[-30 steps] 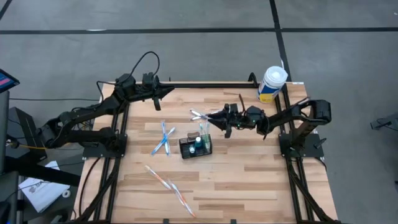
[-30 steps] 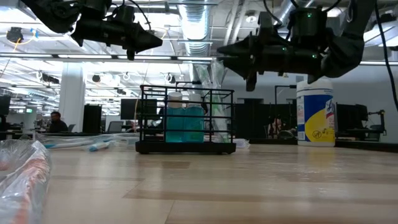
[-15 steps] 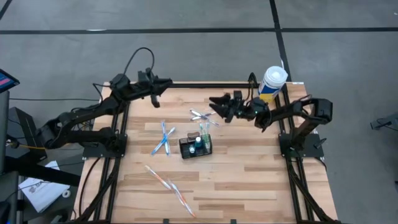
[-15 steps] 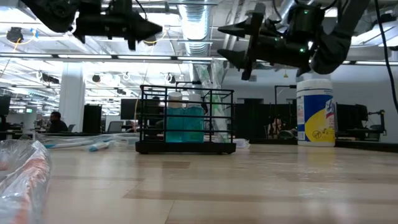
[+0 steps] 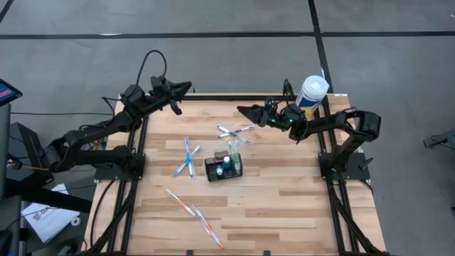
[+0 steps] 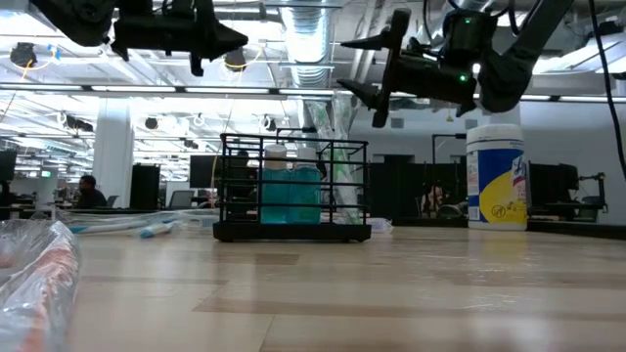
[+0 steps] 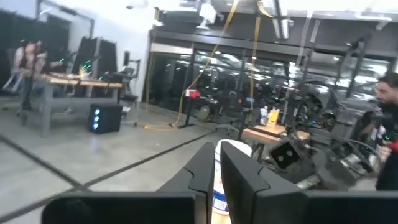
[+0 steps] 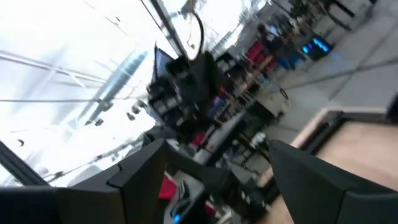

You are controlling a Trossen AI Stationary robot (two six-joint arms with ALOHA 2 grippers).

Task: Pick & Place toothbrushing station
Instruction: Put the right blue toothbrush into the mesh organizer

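While both arms hang in the air above the far part of the table (image 5: pixel 284 206), nothing is held by either of them. The left gripper (image 5: pixel 186 87) is at the far left corner, high over the table edge, and its two fingers (image 7: pixel 239 177) are pressed together, clenched on nothing. The right gripper (image 5: pixel 243 112) is at the far right side, raised above the wood, with its jaws spread wide apart and empty; in the low view it (image 6: pixel 364 68) is up near the ceiling lights, pointing left.

The basket (image 5: pixel 224 168) stands upright on the table near the middle, a little to the right, well apart from both grippers. In the low view the basket (image 6: pixel 291 191) is a black wire frame, and inside it I see two bottles with blue-green liquid (image 6: pixel 290 195) and a wrapped toothbrush (image 5: pixel 232 152) standing up at its right end.

One wrapped pair of toothbrushes (image 5: pixel 186 158) lies crossed on the wood just left of the basket. Another wrapped pair (image 5: pixel 233 131) lies crossed beyond the basket, near the right gripper. Two more wrapped brushes lie on the near left part of the table. The white and yellow tub (image 5: pixel 311 96) stands at the far right corner, beside the right arm.
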